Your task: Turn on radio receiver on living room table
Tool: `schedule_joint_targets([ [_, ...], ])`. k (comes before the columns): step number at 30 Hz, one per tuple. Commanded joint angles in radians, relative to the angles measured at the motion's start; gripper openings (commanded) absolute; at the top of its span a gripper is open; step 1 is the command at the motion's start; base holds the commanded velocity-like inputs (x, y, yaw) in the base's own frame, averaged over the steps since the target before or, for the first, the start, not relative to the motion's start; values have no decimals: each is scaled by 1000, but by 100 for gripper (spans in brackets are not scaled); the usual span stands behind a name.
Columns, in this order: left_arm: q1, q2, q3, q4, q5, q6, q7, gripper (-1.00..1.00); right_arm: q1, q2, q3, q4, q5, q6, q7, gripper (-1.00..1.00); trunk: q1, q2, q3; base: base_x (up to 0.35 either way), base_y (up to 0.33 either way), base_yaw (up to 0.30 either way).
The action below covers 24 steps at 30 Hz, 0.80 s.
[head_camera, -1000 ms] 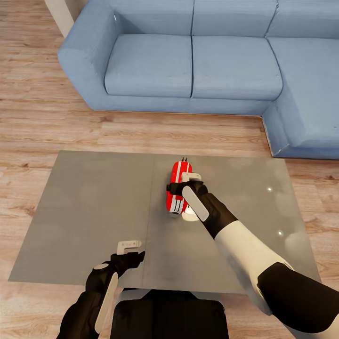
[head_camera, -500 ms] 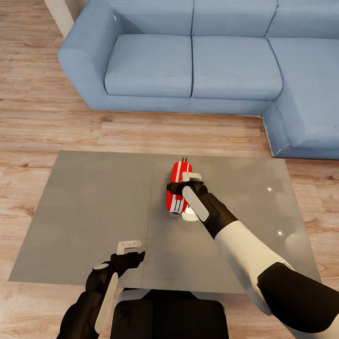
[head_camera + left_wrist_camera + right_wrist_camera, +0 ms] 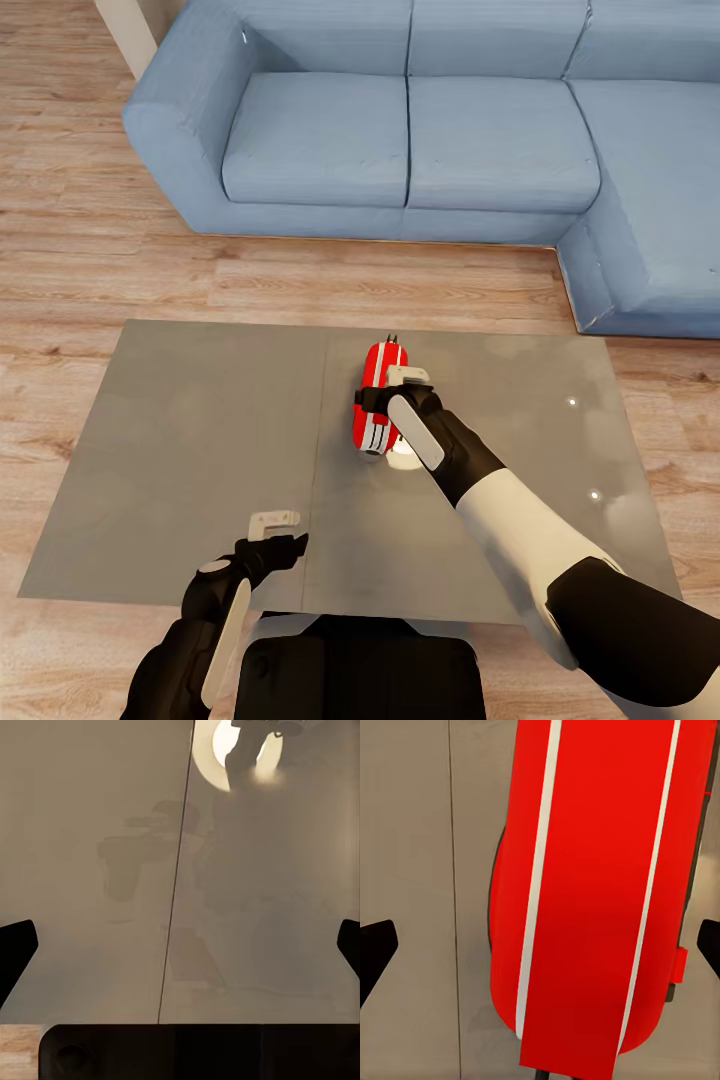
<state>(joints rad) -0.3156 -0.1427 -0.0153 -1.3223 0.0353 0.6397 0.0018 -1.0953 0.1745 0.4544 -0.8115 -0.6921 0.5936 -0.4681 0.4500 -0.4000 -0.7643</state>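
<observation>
Head view: right claw (image 3: 392,388) hovers, spread, over radio receiver (image 3: 375,400).

Right arm (image 3: 520,520) reaching forward, fingers (image 3: 376,945) spread; left arm (image 3: 205,620) low

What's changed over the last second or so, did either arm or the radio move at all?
Nothing visibly changed. The right tool still hovers at the radio receiver on the table, its fingers spread wide; the left tool stays low over the table's near edge.
</observation>
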Motion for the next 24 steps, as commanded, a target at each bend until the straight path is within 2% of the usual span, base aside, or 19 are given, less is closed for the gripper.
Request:
schedule_joint_targets([
  [1, 0, 0, 0, 0, 0, 0, 0, 100, 0, 0, 1, 0, -1, 0, 0, 100, 0, 0, 0, 0, 0, 0],
  [8, -12, 0, -9, -17, -5, 2, -3, 100, -6, -3, -4, -22, 16, -3, -1, 100, 0, 0, 0, 0, 0, 0],
  [11, -10, 14, -14, 0, -12, -6, -1, 100, -8, -9, 11, -32, 31, 11, -15, 100, 0, 0, 0, 0, 0, 0],
  [15, -10, 18, -17, 22, -11, -10, -4, 100, -9, -12, 28, -51, 53, 33, -37, 100, 0, 0, 0, 0, 0, 0],
  [24, -10, 19, -18, 73, -12, -10, -6, 100, -9, -15, 28, -101, 54, 84, -76, 100, 0, 0, 0, 0, 0, 0],
])
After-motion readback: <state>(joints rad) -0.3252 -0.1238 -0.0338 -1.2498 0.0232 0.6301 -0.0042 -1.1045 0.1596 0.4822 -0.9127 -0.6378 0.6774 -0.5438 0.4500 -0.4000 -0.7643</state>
